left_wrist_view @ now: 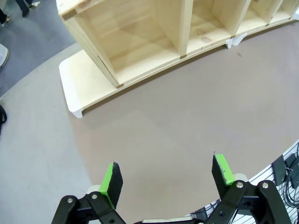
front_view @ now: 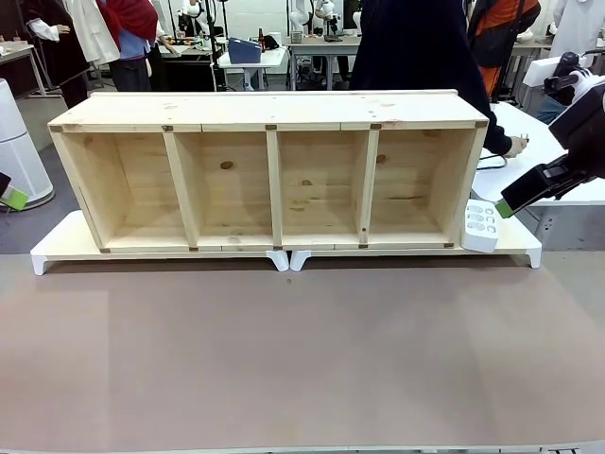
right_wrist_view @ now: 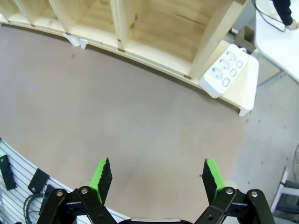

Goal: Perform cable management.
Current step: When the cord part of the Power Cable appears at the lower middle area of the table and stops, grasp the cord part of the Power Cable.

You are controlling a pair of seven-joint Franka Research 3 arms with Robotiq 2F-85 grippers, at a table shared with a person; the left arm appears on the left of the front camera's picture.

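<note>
In the front view, a short stretch of the cable (front_view: pixel 490 163) was seen on the white side table (front_view: pixel 553 194), behind the right end of the wooden shelf (front_view: pixel 269 113). Its long axis ran roughly left to right, towards the person's hand (front_view: pixel 516 147); the rest was hidden and no plug end could be made out. The right gripper (front_view: pixel 510 203) was seen near the white power strip (front_view: pixel 481 225), apart from the cable.

In the left wrist view, the left gripper (left_wrist_view: pixel 168 175) was seen with its jaws spread wide and nothing between them, above the brown tabletop (left_wrist_view: pixel 187 116).

In the right wrist view, the right gripper (right_wrist_view: pixel 156 175) was likewise spread wide with nothing between its jaws. The cable (right_wrist_view: pixel 267 16) was seen as a thin black curve on the white table beside the person's hand (right_wrist_view: pixel 292 25), well apart from the jaws and beyond the power strip (right_wrist_view: pixel 227 70).
</note>
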